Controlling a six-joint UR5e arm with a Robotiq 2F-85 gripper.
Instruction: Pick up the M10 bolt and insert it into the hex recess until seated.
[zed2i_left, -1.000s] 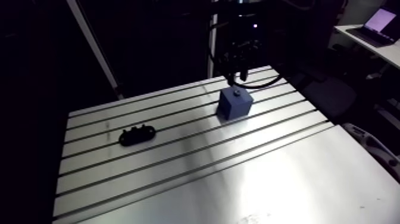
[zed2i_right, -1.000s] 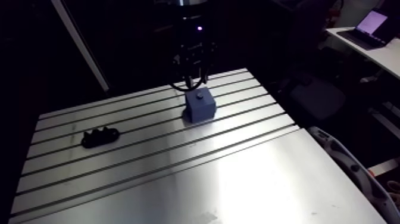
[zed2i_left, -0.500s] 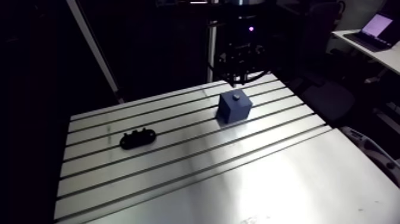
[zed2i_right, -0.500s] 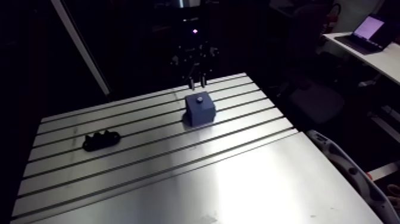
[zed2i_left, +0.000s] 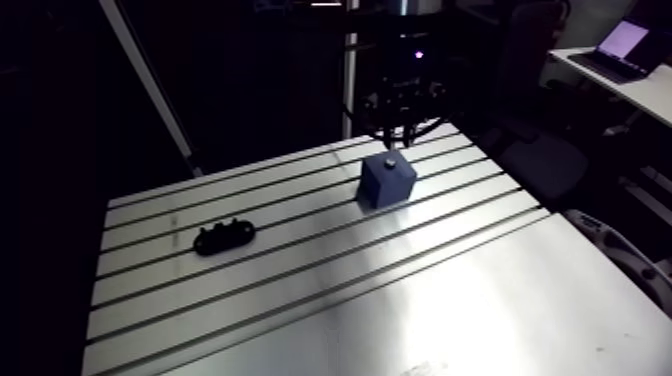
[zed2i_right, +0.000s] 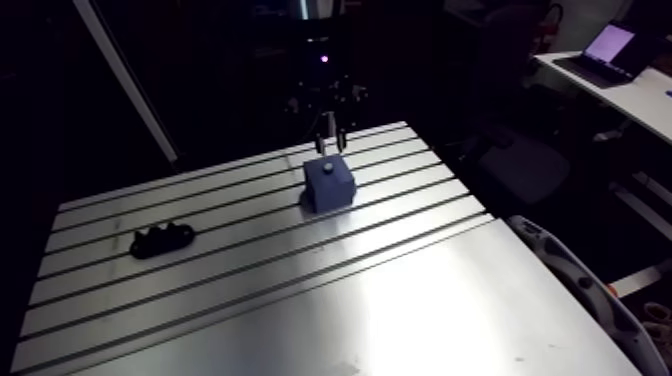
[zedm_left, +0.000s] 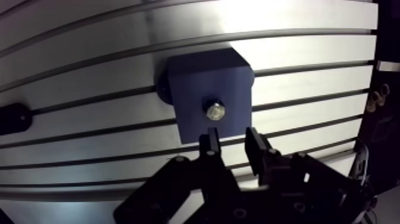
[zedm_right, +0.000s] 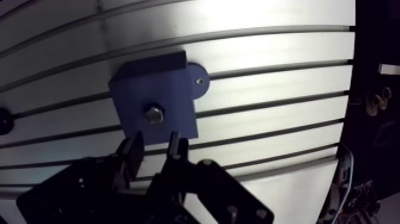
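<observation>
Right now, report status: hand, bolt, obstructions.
Hand open, empty, above the blue block. Bolt sits in its top recess. Black fixture off to the side; nothing in the way.

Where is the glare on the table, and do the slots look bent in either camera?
Wrist view: glare washes the table beyond the blue block, the slots bow from the wide lens, and the bolt head glints. Arm view: glare whitens the near, smooth part of the table, the slots run straight, and the gripper is dark.
</observation>
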